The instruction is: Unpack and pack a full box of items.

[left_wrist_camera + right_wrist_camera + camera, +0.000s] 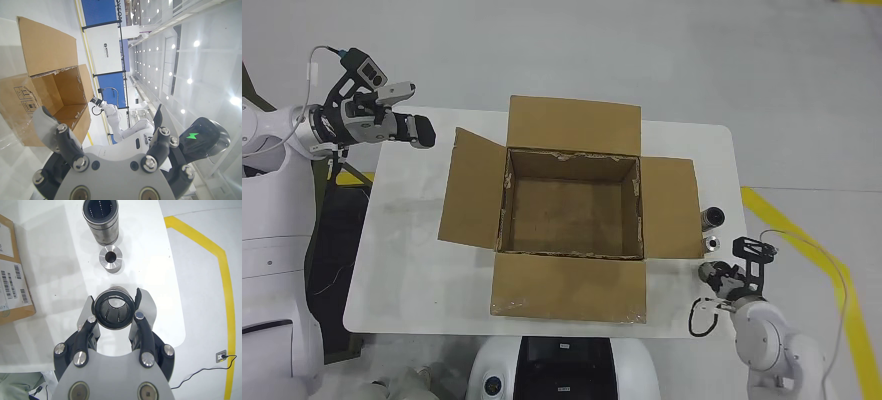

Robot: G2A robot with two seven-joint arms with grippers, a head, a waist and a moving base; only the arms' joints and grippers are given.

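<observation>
Cardboard box [570, 287] is sitting open at the centre of the table [412, 260]; my right gripper [114, 295] is clamping a linear bearing [115, 311] at the near right edge, my left gripper [422, 131] hovering spread, far left.

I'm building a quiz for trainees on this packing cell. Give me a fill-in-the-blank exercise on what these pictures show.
1. The cardboard box, its flaps spread, is ___ inside.
2. The right pincer grips one bearing; ___ more metal cylinders stand free beside it.
3. The left pincer is ___ and holds nothing.

Missing words: empty; two; open.
</observation>
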